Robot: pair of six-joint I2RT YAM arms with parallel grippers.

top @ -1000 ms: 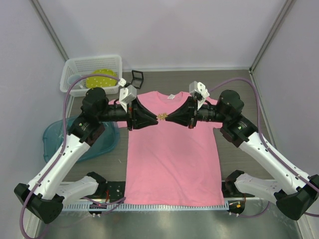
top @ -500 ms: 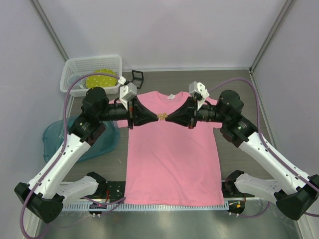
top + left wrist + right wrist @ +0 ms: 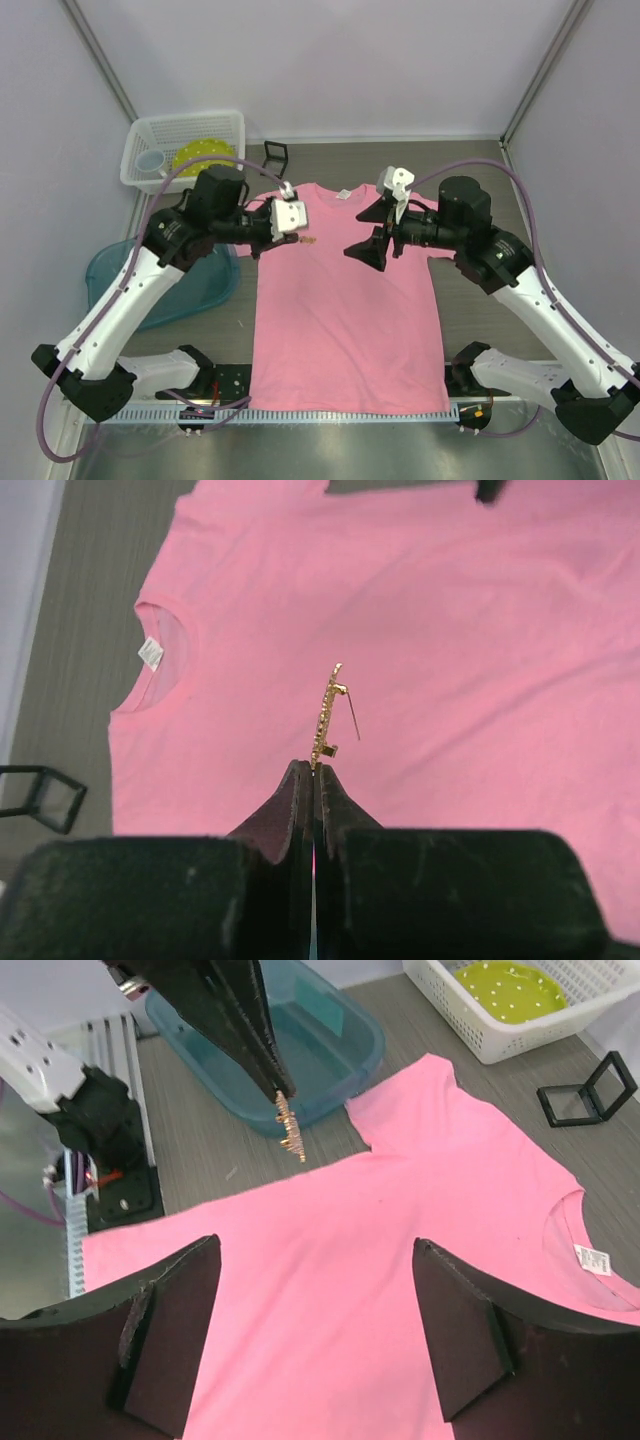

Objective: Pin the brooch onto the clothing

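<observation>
brooch pinched in the left gripper, right gripper spread and standing off

a grey table between pale walls carries a pink shirt laid flat, with its collar toward the top of the overhead frame. a white basket and a small black frame sit at the upper left, and a blue tub lies at the left edge.

the left gripper is clenched on one end of the brooch. the ornament juts straight out past the fingertips, its long axis in line with the fingers. its pin stands swung away from the body, so the clasp looks open. in the overhead frame the brooch sits over the chest, just below and left of the collar. it seems to be held clear of the cloth, though contact cannot be ruled out from these views.

the right gripper is released, its fingers wide apart and holding nothing. it is apart from the brooch, toward the right of the overhead frame, and faces it. in its own view the brooch hangs at the upper left, with bare shirt between the spread fingers.

the left arm is the nearer one and already has the piece. the coming move likely turns on handing the brooch over to the right gripper.
</observation>
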